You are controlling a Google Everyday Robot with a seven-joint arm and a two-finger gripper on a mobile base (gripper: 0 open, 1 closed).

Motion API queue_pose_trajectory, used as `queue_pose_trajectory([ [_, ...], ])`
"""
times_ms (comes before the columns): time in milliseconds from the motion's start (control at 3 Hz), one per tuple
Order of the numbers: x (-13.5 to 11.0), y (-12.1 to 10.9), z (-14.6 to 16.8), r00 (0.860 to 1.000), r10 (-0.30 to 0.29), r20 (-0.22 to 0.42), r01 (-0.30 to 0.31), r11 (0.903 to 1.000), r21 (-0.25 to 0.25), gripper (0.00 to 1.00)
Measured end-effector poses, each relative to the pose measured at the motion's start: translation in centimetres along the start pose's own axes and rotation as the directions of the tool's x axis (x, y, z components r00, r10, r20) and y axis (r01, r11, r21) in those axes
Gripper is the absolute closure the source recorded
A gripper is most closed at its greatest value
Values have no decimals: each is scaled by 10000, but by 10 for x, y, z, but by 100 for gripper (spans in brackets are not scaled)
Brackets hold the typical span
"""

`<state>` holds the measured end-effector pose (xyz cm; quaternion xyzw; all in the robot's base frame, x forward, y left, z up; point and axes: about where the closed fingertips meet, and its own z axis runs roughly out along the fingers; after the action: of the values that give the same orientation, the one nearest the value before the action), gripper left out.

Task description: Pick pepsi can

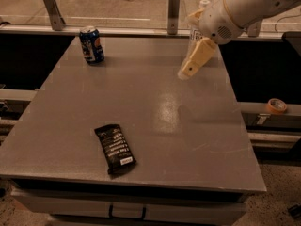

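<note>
Sitting near the far left corner of the desk (pixel 141 102), the pepsi can (pixel 91 44) has little surface behind it and to its left. That is the main hazard. A gripper arriving from the right and pushing, rather than closing around the can, would likely slide it toward the back edge or tip it over, since a light can on a smooth top gives little resistance. A grasp taken too high, near the silver rim, could also let it pivot and slip out on the lift.

The can stands upright with its long axis vertical, silver top up, and its red-and-white logo turned toward the front right. A sideways approach at mid-height therefore looks safest.

Nothing sits just beside the can. The dark snack bar (pixel 115 149) lies flat near the front of the desk, well apart. The gripper (pixel 193 62) hangs above the far right part of the desk, angled down and leftward, well apart from the can. It is wide open.

Behind the arm, only the cap and part of the body of the clear bottle (pixel 203 4) show, so a careless swing of the arm could knock it over. A roll of tape (pixel 276 105) rests off the desk on the right — out of the way.
</note>
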<state>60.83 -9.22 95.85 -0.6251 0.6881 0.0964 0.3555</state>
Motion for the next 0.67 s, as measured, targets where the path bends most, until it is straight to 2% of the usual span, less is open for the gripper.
queue_pose_trajectory([
  [333,0,1,1,10000,2,-11,-2,10000,-20,0],
  [667,-8,-2,15,9994,188,295,-186,9998,-69,0],
])
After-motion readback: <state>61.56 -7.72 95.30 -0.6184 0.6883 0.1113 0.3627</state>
